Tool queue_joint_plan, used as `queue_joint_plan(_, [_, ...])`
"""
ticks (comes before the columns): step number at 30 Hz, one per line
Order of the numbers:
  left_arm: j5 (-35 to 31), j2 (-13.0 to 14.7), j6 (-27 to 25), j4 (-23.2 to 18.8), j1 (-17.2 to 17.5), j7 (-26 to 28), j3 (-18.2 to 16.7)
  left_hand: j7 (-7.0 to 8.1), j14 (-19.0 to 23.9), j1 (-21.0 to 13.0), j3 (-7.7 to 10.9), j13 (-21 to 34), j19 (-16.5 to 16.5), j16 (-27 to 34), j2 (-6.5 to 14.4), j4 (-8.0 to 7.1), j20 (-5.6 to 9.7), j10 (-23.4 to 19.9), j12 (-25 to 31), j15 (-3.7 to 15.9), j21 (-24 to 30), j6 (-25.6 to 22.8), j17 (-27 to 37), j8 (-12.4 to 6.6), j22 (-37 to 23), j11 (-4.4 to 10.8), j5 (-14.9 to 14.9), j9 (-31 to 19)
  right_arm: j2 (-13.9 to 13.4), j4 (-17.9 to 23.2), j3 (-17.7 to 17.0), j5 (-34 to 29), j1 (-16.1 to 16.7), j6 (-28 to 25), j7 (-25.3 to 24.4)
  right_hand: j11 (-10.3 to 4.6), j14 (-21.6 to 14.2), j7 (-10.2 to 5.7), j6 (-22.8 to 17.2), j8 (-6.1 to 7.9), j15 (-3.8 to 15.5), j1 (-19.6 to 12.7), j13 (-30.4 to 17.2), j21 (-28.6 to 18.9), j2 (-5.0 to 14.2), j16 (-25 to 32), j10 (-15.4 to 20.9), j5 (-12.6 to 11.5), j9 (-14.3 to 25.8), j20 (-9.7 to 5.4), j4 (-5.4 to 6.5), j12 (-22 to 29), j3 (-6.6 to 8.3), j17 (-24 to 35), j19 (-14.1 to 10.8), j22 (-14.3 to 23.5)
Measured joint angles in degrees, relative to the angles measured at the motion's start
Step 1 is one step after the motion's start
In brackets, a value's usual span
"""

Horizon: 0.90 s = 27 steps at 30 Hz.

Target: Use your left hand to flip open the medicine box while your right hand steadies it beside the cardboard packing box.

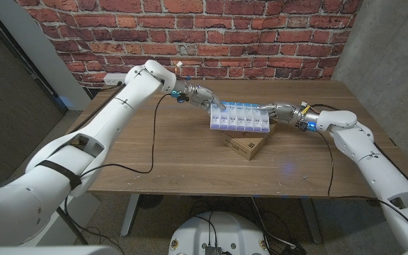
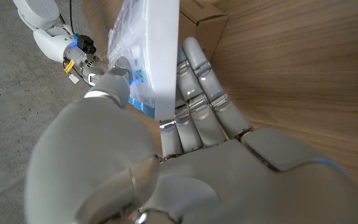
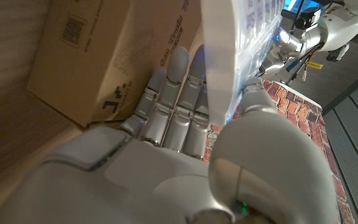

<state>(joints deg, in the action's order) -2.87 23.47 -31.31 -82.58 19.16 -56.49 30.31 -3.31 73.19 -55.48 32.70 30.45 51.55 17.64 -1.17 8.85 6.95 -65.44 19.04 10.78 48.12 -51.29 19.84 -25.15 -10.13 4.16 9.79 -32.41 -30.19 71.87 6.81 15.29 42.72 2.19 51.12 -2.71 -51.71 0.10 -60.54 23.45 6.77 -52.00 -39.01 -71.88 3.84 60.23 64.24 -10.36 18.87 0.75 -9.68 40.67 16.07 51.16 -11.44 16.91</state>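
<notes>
Looking across the worktop (image 1: 154, 152) from left to right, we see the left hand (image 1: 202, 95) at one end of the medicine box (image 1: 239, 117) and the right hand (image 1: 283, 112) at the other, with the box held up between them above the cardboard packing box (image 1: 246, 144). From the head view both hands are small, and we cannot make out how the fingers sit there. Whether any lid on the medicine box is lifted is also hard to tell.

In the left wrist view, the left hand (image 2: 166, 162) clamps the white edge of the medicine box (image 2: 157, 56): the fingers (image 2: 201, 93) lie straight along one face and the thumb presses the opposite, blue-tinted face. The packing box (image 2: 207, 22) is cut off at the frame edge.

In the right wrist view, the right hand (image 3: 185, 162) is still closing around its end, fingers (image 3: 179, 93) extended behind the medicine box (image 3: 225, 56), thumb at the front. The packing box (image 3: 104, 56) sits just beyond the fingertips.
</notes>
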Motion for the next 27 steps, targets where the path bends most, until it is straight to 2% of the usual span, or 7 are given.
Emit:
queue_joint_plan(7, [-0.44,-0.64,-0.23,-0.49,-0.23,0.68,0.01,-0.01,-0.01,0.01,0.0,0.0,-0.2,0.22,0.01,0.0,0.21,0.0,0.0,0.0,0.23,-0.01,-0.01,0.01,-0.01,0.0,-0.06,-0.13,0.75,-1.62,-0.7,1.71,-0.11,3.0,1.0,0.15,-0.82,0.3,-0.48,0.87,0.39,-1.22,0.0,-4.08,-1.22,2.55,0.15,0.01,1.99,-2.73,0.42,1.95,0.44,1.05,0.12,1.19])
queue_joint_plan(19, [0.27,-1.3,-0.86,-2.89,2.54,5.49,-3.04,0.34,-0.44,0.23,0.0,-1.19,-1.84,0.06,0.23,0.0,-0.33,0.79,-1.43,0.43,0.23,-0.72,0.27,1.58,-0.08,0.79,-0.23,0.94,2.24,-1.11,-2.93,2.85,1.58,5.83,-1.91,-0.64,-0.71,0.31,0.6,1.58,0.5,-2.42,-4.79,-9.06,-0.78,5.72,-0.63,-0.04,4.85,-3.03,1.42,3.24,-0.56,4.98,-0.19,1.86])
queue_joint_plan(22, [0.9,-1.48,-0.61,-3.58,3.74,7.0,-4.23,-0.13,-1.52,1.06,-0.51,-2.52,-4.18,-1.51,1.06,-0.51,-0.84,1.37,-3.42,0.16,-0.21,-0.01,-0.34,3.57,-0.06,1.37,-0.24,2.12,2.63,-0.56,-3.57,3.04,2.29,6.13,-3.29,-0.74,-0.72,0.31,0.61,1.57,0.5,-2.42,-5.12,-9.93,-0.78,6.33,-0.52,-0.06,5.18,-3.0,1.66,3.28,-0.81,6.16,-0.22,1.82])
queue_joint_plan(24, [1.29,-1.48,0.1,-3.58,3.74,8.63,-4.23,1.38,-5.55,2.76,-2.18,-3.06,-6.71,-2.99,1.06,-2.32,-1.51,3.15,-5.0,0.45,-1.32,2.85,-1.03,6.55,0.01,2.95,0.21,3.41,2.97,-0.04,-4.14,3.04,2.9,6.13,-3.29,-0.8,-0.71,0.31,0.6,1.52,0.5,-3.11,-5.06,-10.21,-0.09,6.73,-0.46,-0.06,5.18,-3.03,1.89,3.28,-1.05,6.91,-0.63,1.72])
queue_joint_plan(25, [1.33,-1.48,0.26,-3.58,3.74,8.94,-4.23,1.84,-8.38,4.57,-1.09,-3.21,-8.56,-3.99,0.34,-5.05,-1.87,5.2,-5.74,0.69,-2.13,5.47,-1.61,8.5,0.01,2.97,0.67,4.26,3.03,0.05,-4.25,3.04,3.01,6.13,-3.29,-0.8,-0.71,0.28,0.57,1.51,0.5,-3.11,-4.93,-10.47,-0.09,6.74,-0.46,-0.06,5.18,-3.04,1.89,3.29,-1.06,7.17,-0.64,1.57])
queue_joint_plan(26, [1.5,-1.48,0.77,-3.58,3.74,9.91,-4.23,2.09,-11.56,6.43,-1.36,-3.33,-10.85,-4.98,-0.21,-6.24,-2.36,7.84,-6.47,0.44,-3.17,8.31,-1.77,10.54,0.01,2.44,1.04,5.12,3.21,0.26,-4.59,3.04,3.33,6.13,-3.29,-0.82,-0.72,0.18,0.47,1.51,0.5,-3.11,-4.9,-10.58,-0.09,6.74,-0.42,-0.06,5.24,-3.09,1.95,3.39,-1.12,7.35,-0.74,1.46])
queue_joint_plan(27, [1.73,-1.57,1.44,-5.0,5.97,11.06,-6.19,1.88,-14.81,7.68,-2.05,-3.53,-13.21,-5.79,-0.88,-6.94,-2.92,10.59,-7.09,-0.14,-4.22,11.52,-1.78,12.24,-0.04,1.67,0.98,5.9,3.42,0.43,-4.94,3.39,3.68,6.57,-5.7,-0.96,-0.72,0.07,0.36,1.51,0.49,-3.11,-4.9,-10.58,-0.09,6.74,-0.2,-0.06,5.37,-2.91,1.95,3.75,-1.12,7.54,-0.94,1.42])
